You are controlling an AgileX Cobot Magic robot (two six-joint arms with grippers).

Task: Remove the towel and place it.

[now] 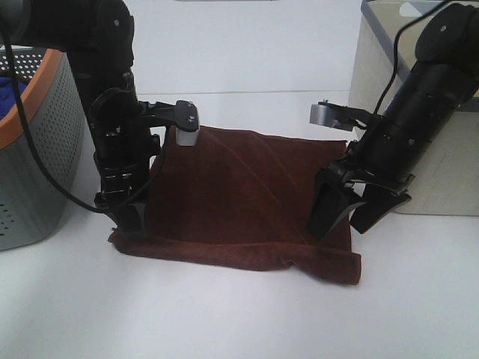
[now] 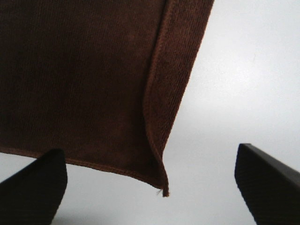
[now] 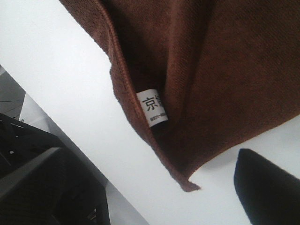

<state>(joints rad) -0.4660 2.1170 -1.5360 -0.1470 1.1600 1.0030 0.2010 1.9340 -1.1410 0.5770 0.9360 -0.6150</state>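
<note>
From the high camera, the towel (image 1: 247,198) is lying spread nearly flat on the white desk (image 1: 224,314), towards its middle, between the two arms. Its front edge is showing a small ripple and one fold line is running across it. A grey basket (image 1: 37,149) with an orange rim is standing at the desk's left edge with a blue cloth (image 1: 9,93) inside, and a beige box (image 1: 374,82) is standing at the right. Judging by this, the towel is already off whatever carried it and is resting on the desk — little seems left beyond the arms clearing away. The left gripper (image 1: 127,217) is hanging over the towel's front left corner and the right gripper (image 1: 358,213) over the right edge near the front; the right one's jaws are standing visibly apart.

In the left wrist view, the left gripper (image 2: 152,180) is standing wide open, its two dark fingers (image 2: 35,187) spread to either side of the towel's corner (image 2: 84,84), gripping nothing. The corner is lying on the desk with a hem turned over.

In the right wrist view, the right gripper (image 3: 154,187) is also gaping wide and empty — the towel's corner (image 3: 211,70), with a small white label (image 3: 153,108), is lying free on the desk between the fingers.
</note>
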